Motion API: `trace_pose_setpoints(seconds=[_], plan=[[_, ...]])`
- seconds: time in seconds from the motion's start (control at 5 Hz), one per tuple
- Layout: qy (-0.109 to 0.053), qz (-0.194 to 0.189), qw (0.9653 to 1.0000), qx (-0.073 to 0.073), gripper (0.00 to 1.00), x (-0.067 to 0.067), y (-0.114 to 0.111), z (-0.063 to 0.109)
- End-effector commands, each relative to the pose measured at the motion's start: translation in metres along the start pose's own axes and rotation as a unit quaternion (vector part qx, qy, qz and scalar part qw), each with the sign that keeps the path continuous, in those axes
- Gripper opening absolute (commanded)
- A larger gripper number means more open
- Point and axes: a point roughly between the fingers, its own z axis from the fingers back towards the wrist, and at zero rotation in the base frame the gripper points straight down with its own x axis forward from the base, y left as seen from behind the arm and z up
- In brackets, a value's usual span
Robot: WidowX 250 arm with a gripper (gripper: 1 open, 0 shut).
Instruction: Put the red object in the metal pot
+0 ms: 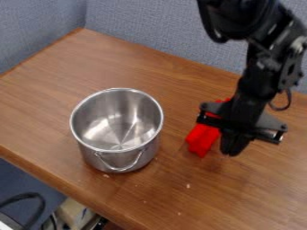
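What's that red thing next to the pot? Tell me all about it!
The red object is a bright red plastic-looking block. It is on the wooden table, right of the metal pot, apart from it. The black tool is shut beside it, hiding its far part.

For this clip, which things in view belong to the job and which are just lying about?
Belongs to the job: red object; metal pot; hand, closed, right at the red object.

Just there: wooden table; blue wall panel; dark cables below the table edge.
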Motion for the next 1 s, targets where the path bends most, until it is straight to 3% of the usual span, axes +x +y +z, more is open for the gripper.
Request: trace_pose_setpoints(seconds=[0.0,0.2,0.4,0.6,0.8], plan=[[-0.027,0.002,0.9996,-0.011,0.0,0.01,0.006,0.039],[-0.014,0.012,0.9997,-0.016,0.0,0.023,0.022,0.06],[-0.005,0.056,0.9983,-0.013,0.0,0.042,0.05,0.071],[0.014,0.092,0.9954,-0.023,0.0,0.072,0.064,0.077],[0.001,0.044,0.9988,-0.022,1.0,0.057,0.054,0.067]])
